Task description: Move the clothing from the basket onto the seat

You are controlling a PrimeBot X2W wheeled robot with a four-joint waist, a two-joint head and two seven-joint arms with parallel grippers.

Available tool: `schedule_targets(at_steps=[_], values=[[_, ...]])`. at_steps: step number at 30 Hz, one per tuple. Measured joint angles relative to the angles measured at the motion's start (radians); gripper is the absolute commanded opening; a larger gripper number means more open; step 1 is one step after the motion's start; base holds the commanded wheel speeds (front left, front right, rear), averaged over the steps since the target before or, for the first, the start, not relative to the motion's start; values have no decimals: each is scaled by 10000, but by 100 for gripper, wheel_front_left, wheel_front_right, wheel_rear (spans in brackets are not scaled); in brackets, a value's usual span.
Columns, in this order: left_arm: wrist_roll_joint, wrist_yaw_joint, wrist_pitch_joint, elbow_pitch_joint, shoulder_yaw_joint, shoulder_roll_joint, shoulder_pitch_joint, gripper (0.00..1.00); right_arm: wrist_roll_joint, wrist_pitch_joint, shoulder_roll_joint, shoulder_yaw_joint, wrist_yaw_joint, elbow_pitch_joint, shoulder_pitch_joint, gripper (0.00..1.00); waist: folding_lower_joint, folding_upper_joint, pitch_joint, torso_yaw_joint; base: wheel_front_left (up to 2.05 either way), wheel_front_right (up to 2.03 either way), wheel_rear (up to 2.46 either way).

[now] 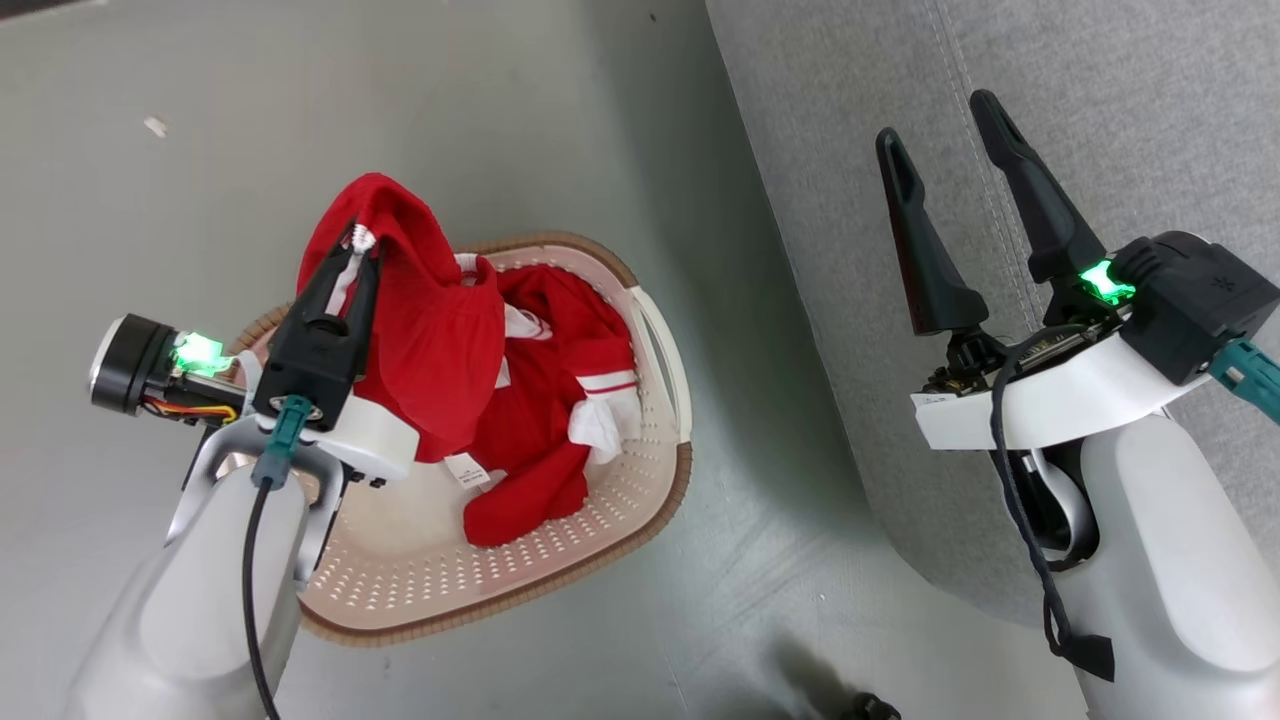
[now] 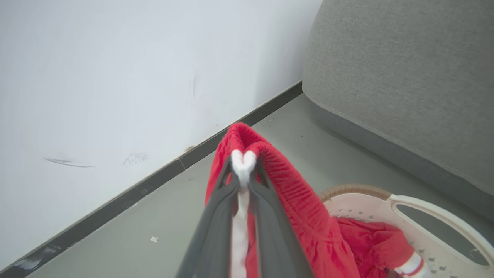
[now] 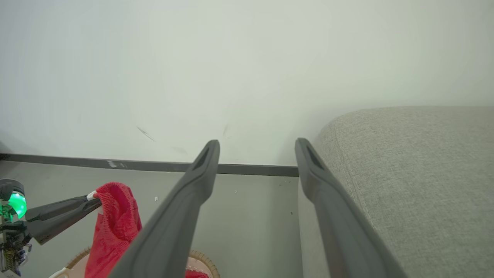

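Note:
My left gripper (image 1: 361,240) is shut on a red garment (image 1: 430,330) by its white-trimmed waistband, and the cloth hangs down over the cream basket (image 1: 560,560). In the left wrist view the fingertips (image 2: 243,164) pinch a white fold of that red garment (image 2: 297,208). More red and white clothing (image 1: 560,400) lies in the basket's far part. My right gripper (image 1: 940,120) is open with nothing between its fingers, raised over the grey sofa (image 1: 1100,110). The right wrist view has the open right gripper (image 3: 256,144) beside the sofa arm (image 3: 417,173) and the lifted red garment (image 3: 115,220) at lower left.
Grey floor (image 1: 250,120) surrounds the basket, with a small white scrap (image 1: 155,126) at the far left. A white wall with a dark skirting board (image 2: 154,173) runs behind. The sofa edge (image 1: 800,300) stands close to the right of the basket.

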Motion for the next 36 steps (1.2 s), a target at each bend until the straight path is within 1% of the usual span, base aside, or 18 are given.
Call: schedule_targets(at_steps=[5,16,19,24,26,28,36], values=[[-104,4,0,-546,169,128,215,0,-130,0,-4,33,0,217,11,100,0,0,-417,200,0,0,0],[-345,-6,-29,-1739,460,619,488,0,-593,0,-23,261,0,771,283,100,0,0,-1661,733,0,0,0],[-416,-19,-29,-1965,520,650,607,0,-644,0,-44,268,0,922,443,100,0,0,-2020,873,0,0,0],[-545,-276,-27,-2282,512,692,630,0,-642,0,-219,483,0,1239,748,100,-1,0,-2633,1100,0,0,0],[-610,-284,2,-2420,499,711,632,0,-640,0,-257,573,2,1300,893,100,-1,0,-2876,1187,0,0,0],[-616,-380,35,-2558,474,752,632,0,-639,0,-318,648,0,1394,963,100,0,0,-3124,1273,0,0,0],[-616,-794,556,-3014,151,892,620,0,-424,0,-740,1290,0,1871,1234,100,0,0,-4090,1602,0,0,0]])
